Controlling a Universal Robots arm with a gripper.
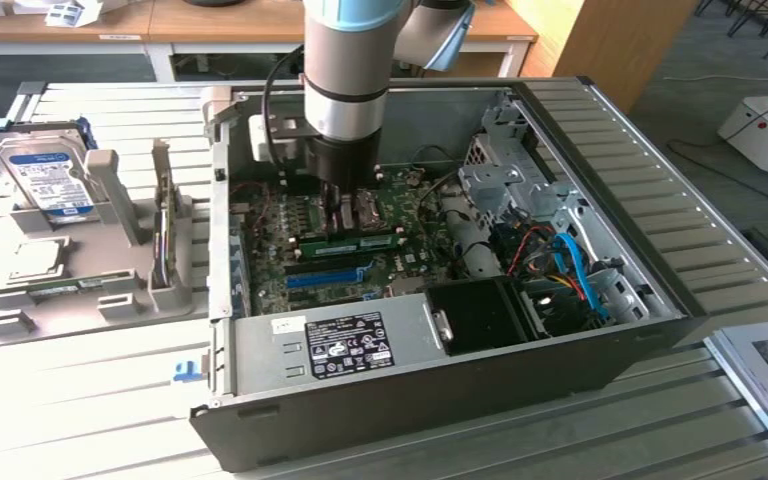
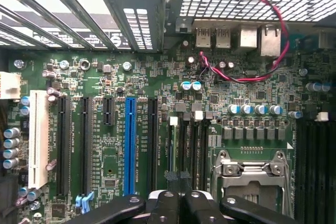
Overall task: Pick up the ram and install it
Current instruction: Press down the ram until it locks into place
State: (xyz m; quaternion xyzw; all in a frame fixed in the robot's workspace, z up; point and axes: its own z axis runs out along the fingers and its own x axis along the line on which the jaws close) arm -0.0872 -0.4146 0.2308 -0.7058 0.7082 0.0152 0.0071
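The ram (image 1: 352,241), one slim green stick with dark chips, lies lengthwise across the motherboard (image 1: 307,265) inside the open computer case (image 1: 624,330), just below the arm's tool (image 1: 347,212) in the exterior view. Whether it is fully seated in a slot cannot be told. The tool stands directly over it with its fingers drawn tight together; in the wrist view the black tool (image 2: 179,200) reads as closed, and nothing can be made out between its tips. One blue slot (image 2: 129,145) runs along the board beside several black slots and one white slot (image 2: 38,139). One metal processor socket (image 2: 253,170) sits further along. One power supply (image 1: 344,345) with a label fills the case's near corner. On the slatted bench (image 1: 77,400), at the exterior view's left, one grey holder (image 1: 91,290) carries one hard drive (image 1: 48,180).
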